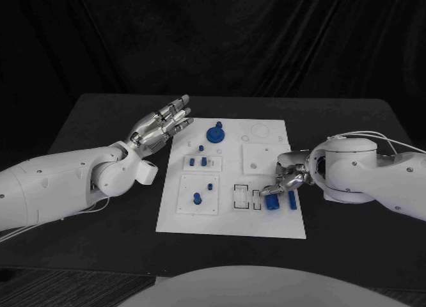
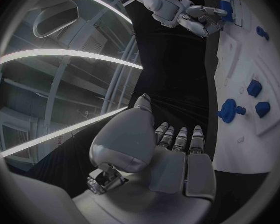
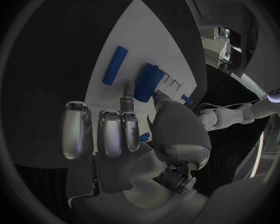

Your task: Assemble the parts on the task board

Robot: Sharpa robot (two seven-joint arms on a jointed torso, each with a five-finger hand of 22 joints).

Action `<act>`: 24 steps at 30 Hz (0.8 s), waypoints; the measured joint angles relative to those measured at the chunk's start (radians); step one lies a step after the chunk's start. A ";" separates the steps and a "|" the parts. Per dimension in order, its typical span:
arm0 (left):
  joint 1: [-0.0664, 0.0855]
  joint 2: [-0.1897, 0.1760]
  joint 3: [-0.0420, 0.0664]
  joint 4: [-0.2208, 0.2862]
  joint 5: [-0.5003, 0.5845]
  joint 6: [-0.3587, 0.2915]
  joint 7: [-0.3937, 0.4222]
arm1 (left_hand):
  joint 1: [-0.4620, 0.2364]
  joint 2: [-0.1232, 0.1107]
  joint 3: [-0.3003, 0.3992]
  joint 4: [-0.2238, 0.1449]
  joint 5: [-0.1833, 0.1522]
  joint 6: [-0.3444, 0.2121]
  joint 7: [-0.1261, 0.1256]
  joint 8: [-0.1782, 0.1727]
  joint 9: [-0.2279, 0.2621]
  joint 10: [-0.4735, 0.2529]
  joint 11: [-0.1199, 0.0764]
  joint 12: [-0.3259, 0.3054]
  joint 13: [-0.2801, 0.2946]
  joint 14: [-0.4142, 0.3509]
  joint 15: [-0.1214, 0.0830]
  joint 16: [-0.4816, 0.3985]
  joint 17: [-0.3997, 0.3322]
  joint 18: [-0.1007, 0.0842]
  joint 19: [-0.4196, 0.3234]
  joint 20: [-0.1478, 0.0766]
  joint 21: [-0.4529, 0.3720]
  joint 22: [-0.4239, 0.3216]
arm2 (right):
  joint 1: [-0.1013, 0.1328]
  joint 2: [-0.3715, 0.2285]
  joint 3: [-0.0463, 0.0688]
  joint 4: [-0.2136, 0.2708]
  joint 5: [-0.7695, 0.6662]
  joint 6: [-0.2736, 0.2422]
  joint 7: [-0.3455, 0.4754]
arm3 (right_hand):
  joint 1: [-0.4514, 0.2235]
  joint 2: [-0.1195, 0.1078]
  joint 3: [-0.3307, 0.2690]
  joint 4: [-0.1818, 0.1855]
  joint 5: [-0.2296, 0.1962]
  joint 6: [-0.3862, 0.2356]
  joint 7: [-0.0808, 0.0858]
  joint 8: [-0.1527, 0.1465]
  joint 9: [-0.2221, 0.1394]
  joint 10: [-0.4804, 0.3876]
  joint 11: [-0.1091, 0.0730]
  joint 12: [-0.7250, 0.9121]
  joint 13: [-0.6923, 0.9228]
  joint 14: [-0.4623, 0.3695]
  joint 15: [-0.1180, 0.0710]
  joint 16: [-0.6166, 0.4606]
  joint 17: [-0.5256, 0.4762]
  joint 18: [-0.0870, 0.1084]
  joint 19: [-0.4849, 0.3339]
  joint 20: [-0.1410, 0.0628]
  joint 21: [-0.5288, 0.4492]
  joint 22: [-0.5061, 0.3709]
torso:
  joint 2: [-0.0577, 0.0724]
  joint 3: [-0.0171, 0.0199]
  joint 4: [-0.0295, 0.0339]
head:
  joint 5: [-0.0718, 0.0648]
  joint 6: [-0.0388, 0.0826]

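The flat white rectangular task board [image 1: 229, 220] lies in the middle of the black table [image 1: 361, 243]. The left silver hand [image 1: 160, 126] hovers off the board's left edge, near its far corner, palm sideways and fingers stretched out straight and apart, holding nothing; from the left wrist view the same hand [image 2: 171, 154] shows flat, fingers side by side.

The right silver hand [image 1: 282, 179] is down at the board's right side, fingers curled in towards a short blue cylinder [image 1: 271, 201] that lies near the board's front right. In the right wrist view a fingertip and the thumb meet on that cylinder [image 3: 149, 79], so it looks pinched, though I cannot tell how firmly. A second blue cylinder, longer and thinner [image 1: 291, 200], lies just beside it on the board, apart from the fingers [image 3: 114, 64].

Further back a round blue knob-shaped part [image 1: 216, 135] stands on the board, with small blue pegs [image 1: 203, 161] standing in a raised white square plate, and another blue peg [image 1: 196, 200] stands in the plate nearer the front.
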 measured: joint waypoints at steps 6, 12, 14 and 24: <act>0.000 0.000 0.000 0.000 0.000 0.001 0.000 | 0.001 -0.001 0.000 0.000 0.002 0.000 0.000 0.000 0.000 0.000 0.000 0.000 0.000 0.000 0.000 0.000 -0.001 0.000 0.000 0.000 0.000 0.000 | -0.006 0.007 0.000 -0.007 0.001 0.017 -0.005 | 0.035 0.004 0.000 -0.016 0.038 -0.024 0.006 -0.008 0.015 0.000 0.007 0.000 0.000 0.000 0.000 -0.004 0.000 0.000 0.002 0.002 -0.006 0.000 | 0.000 0.0001 0.0000 | 0.002 0.000; 0.000 0.000 0.000 -0.001 0.000 0.001 0.000 | 0.005 0.003 0.000 0.000 0.002 0.004 0.004 0.000 0.000 0.000 0.000 0.000 0.000 0.000 0.000 0.000 -0.001 0.000 0.000 0.000 0.000 0.000 | -0.008 0.008 0.001 -0.007 0.002 0.022 -0.006 | 0.094 0.011 0.019 -0.069 0.158 -0.042 0.009 -0.015 0.036 0.000 0.007 0.000 0.000 0.001 0.002 -0.008 0.000 0.000 0.001 0.002 -0.010 0.000 | 0.000 0.0001 0.0000 | 0.004 0.000; -0.001 0.001 0.000 -0.001 0.000 0.002 0.000 | 0.005 0.003 0.000 0.000 0.004 0.004 0.004 0.000 0.000 0.000 0.000 0.000 0.000 0.000 0.000 0.000 -0.001 0.000 0.000 0.000 0.000 0.000 | -0.008 0.008 0.002 -0.006 0.003 0.021 -0.006 | 0.101 0.014 0.027 -0.085 0.219 -0.056 0.012 -0.024 0.041 -0.002 0.013 0.000 0.000 0.000 0.007 -0.010 0.000 0.000 -0.002 0.005 -0.012 0.000 | 0.000 0.0001 0.0000 | 0.005 0.000; -0.002 0.000 0.000 -0.001 0.000 0.003 0.000 | 0.005 0.003 0.003 -0.003 0.012 0.004 0.004 0.000 0.000 -0.001 0.006 0.000 0.000 0.000 0.000 0.000 0.000 0.000 0.000 0.000 0.000 0.000 | -0.009 -0.015 0.000 0.013 0.057 -0.027 -0.001 | 0.145 0.003 0.043 -0.107 0.545 -0.077 0.012 -0.026 0.081 -0.004 0.020 0.000 0.000 0.000 0.012 -0.024 0.000 0.000 0.001 0.009 -0.018 0.000 | 0.000 0.0001 0.0000 | 0.010 0.000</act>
